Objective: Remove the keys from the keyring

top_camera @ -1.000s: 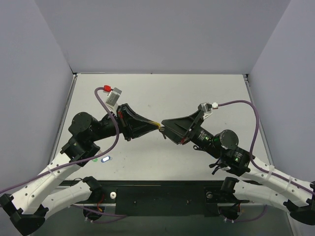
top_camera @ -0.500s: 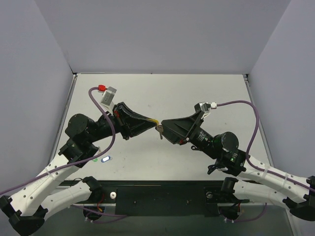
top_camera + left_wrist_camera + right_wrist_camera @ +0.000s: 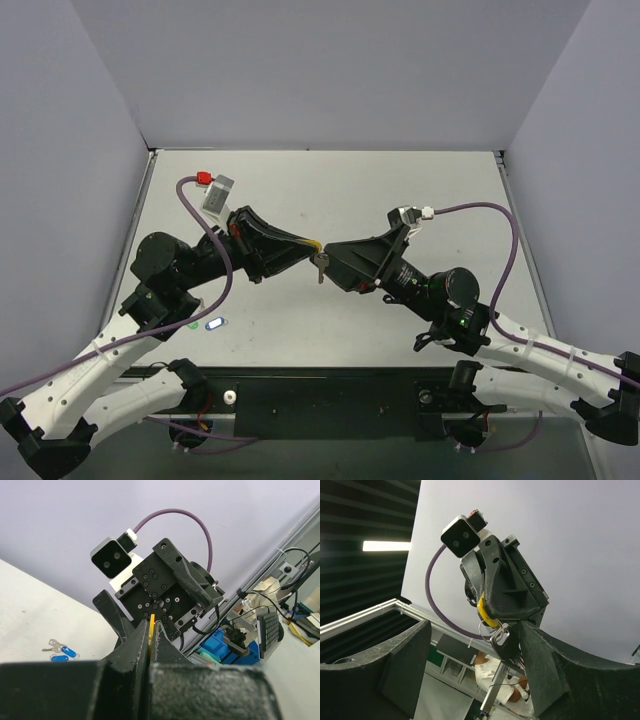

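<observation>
We find a white-and-blue tag (image 3: 214, 324) on the table (image 3: 350, 190) near its front left edge, a green tag (image 3: 193, 325) beside it; blue-tagged keys (image 3: 62, 652) lie elsewhere on the table.

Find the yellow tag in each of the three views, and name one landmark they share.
Top external: tag near the picture's centre, at the tip of the left gripper.
Left wrist: tag seen as a thin yellow edge, low centre, between the fingers.
Right wrist: tag at centre, just above the key.
Shared landmark: the left gripper, shut on the tag in every view.
</observation>
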Action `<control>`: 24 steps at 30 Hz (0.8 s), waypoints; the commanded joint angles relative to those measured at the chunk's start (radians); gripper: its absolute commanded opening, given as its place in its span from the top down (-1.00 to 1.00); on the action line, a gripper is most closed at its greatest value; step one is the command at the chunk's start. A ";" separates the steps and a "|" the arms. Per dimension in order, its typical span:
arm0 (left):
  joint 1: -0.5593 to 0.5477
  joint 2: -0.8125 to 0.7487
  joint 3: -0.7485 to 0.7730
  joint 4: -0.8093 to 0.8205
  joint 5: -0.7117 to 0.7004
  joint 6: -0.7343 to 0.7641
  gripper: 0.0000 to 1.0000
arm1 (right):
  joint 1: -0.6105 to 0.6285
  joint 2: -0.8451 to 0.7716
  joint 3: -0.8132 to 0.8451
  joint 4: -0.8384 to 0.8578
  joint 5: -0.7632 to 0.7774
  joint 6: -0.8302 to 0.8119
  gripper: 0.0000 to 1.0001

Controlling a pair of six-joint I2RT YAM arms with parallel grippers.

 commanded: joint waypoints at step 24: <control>-0.005 -0.028 0.077 -0.038 -0.016 0.051 1.00 | 0.016 -0.022 0.009 0.092 -0.021 -0.014 -0.36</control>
